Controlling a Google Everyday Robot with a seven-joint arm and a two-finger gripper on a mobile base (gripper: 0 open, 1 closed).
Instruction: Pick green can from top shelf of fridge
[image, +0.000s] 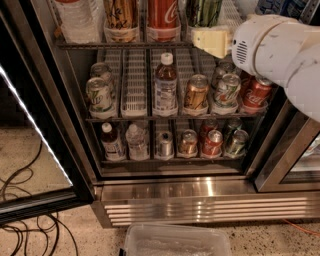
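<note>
The fridge (175, 192) fills the frame, its top shelf (85, 45) along the upper edge, and the cream hand (212, 41) hovers at upper right in front of that shelf's lip (released or clenched, I cannot tell). The green can (204, 11) stands just above it, beside the red cola can (162, 15); the hand looks low, so I would raise it to mid-can height, then reach straight in.

Four bottles (165, 85), perhaps fifteen cans (196, 92), and one tool (198, 38) up at the top shelf (80, 45).
</note>
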